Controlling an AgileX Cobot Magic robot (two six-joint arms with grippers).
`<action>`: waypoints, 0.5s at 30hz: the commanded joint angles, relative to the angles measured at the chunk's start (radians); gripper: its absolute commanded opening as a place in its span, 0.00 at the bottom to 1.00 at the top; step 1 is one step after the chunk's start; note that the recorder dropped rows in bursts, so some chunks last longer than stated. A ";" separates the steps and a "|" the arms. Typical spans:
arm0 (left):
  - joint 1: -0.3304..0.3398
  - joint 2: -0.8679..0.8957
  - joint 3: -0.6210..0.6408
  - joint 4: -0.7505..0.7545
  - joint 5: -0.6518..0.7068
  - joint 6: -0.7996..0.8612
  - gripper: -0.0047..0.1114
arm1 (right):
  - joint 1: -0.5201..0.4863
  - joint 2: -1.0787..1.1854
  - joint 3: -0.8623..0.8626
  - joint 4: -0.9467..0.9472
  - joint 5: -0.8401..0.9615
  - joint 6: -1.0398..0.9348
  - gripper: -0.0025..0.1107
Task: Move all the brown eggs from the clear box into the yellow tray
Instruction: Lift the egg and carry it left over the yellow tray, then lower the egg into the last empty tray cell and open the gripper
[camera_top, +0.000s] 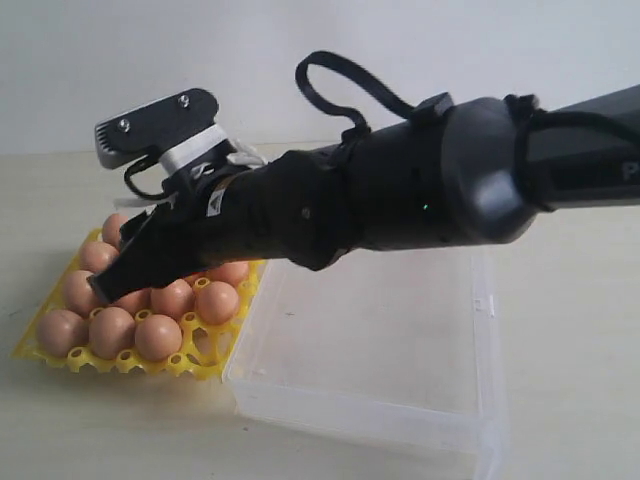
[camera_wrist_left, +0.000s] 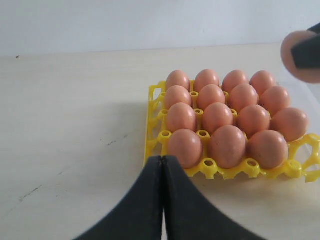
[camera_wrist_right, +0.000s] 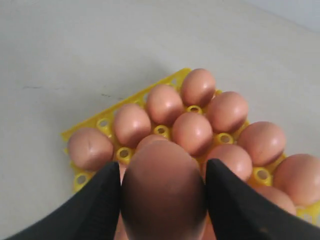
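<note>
The yellow tray (camera_top: 205, 352) lies on the pale table (camera_top: 580, 330), and nearly every one of its cups holds one of the brown eggs (camera_wrist_left: 217, 117). The left wrist view shows three rows of four and a nearer row of three. The cup at the corner beside the box shows only bare yellow grid.

The clear box (camera_top: 350, 405) sits just beside the tray, with its near corner against the tray's edge. Where the arm does not hide the box's floor, the table shows through the plastic.

The right pincer (camera_wrist_right: 162, 172) reaches across from the box side and hangs over the tray. Its two black fingers are clamped on either side of a held egg (camera_wrist_right: 162, 195), which is above the seated eggs and clear of any cup.

The left pincer (camera_wrist_left: 163, 167) is well above the table on the tray's far side from the box. Its fingers are pressed flat together with nothing between them.
</note>
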 joint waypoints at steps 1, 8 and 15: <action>0.001 -0.006 -0.004 -0.001 -0.010 0.001 0.04 | 0.033 0.028 0.003 0.023 0.007 -0.025 0.02; 0.001 -0.006 -0.004 -0.001 -0.010 0.001 0.04 | 0.039 0.031 0.074 0.075 -0.057 -0.021 0.02; 0.001 -0.006 -0.004 -0.001 -0.010 0.001 0.04 | 0.037 0.031 0.149 0.145 -0.146 -0.011 0.02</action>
